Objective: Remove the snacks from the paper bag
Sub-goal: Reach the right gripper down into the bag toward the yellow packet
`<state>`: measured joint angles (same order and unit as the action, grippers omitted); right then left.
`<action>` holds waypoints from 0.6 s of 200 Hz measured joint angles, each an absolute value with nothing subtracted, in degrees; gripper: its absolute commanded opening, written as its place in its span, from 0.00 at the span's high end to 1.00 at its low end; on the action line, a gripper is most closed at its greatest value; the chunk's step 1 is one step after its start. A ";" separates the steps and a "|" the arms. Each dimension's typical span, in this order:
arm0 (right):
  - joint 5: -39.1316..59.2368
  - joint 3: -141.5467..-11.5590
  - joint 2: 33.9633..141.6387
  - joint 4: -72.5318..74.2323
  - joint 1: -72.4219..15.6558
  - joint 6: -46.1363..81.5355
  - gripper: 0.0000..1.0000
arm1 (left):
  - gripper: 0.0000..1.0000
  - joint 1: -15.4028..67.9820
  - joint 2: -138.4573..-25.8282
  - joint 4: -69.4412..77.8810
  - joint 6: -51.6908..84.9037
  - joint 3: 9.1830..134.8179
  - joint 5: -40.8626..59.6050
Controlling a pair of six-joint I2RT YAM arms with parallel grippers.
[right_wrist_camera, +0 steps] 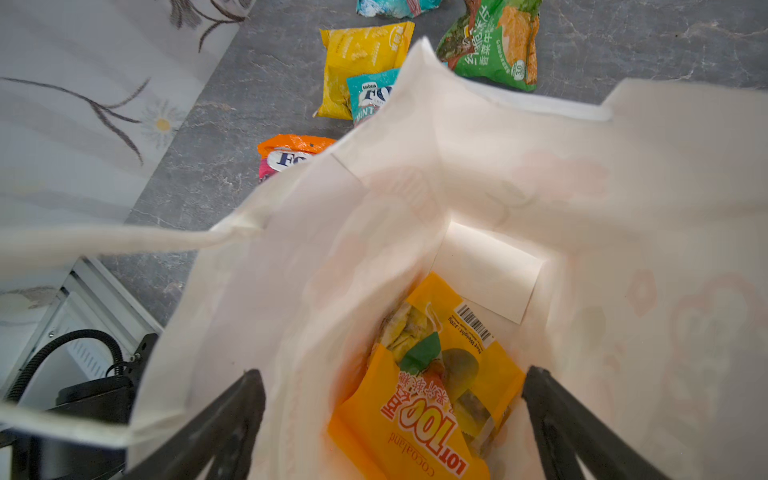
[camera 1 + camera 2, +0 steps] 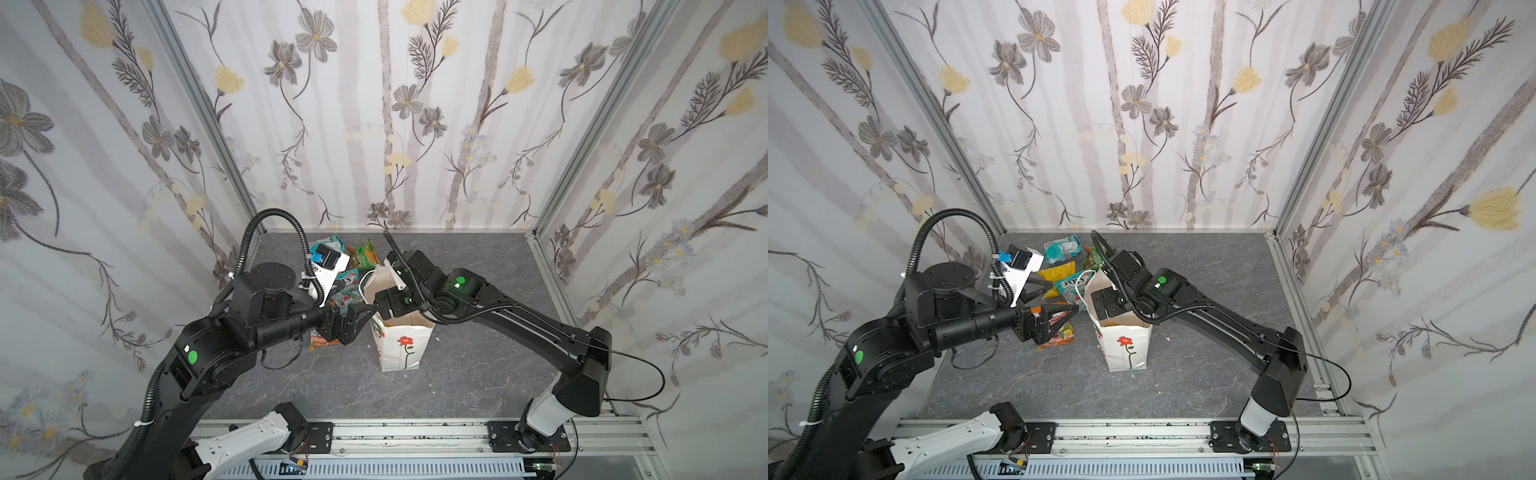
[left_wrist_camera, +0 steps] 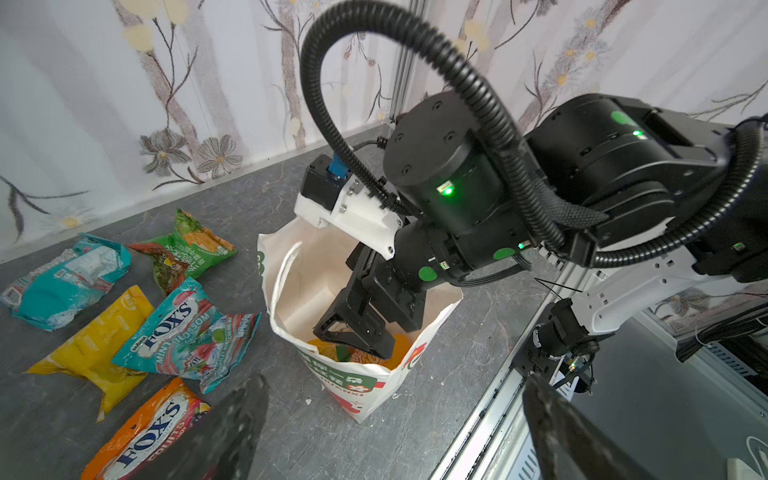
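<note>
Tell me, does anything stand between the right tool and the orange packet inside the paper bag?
Nothing visible does. The open right tool is inside the paper bag, directly above the orange packet, which lies uncovered at the bottom. The bag's paper sides are close on either side.

Grey marbled tabletop (image 2: 478, 374), paper bag (image 2: 401, 349) upright — colourful snack packets (image 3: 174, 328) lying beside it

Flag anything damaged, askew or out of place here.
The paper bag stands upright, but its rim is crumpled and uneven where the open right end effector reaches in. Small white scraps lie on the table by its base.
</note>
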<state>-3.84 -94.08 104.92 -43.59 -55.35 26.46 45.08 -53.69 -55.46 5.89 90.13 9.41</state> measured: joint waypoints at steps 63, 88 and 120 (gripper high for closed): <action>-6.81 -94.19 110.15 -45.69 -55.53 26.46 0.02 | 0.03 45.08 -53.15 -55.96 4.91 89.86 7.60; -7.88 -94.17 112.07 -46.39 -55.83 26.46 0.02 | 0.02 45.08 -53.17 -55.94 4.75 89.71 7.51; -8.25 -93.91 114.37 -46.41 -56.16 26.46 0.02 | 0.02 45.08 -53.45 -55.94 4.51 89.43 6.92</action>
<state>-8.25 -93.91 114.37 -46.41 -56.16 26.46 45.08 -53.45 -55.94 4.51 89.43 6.92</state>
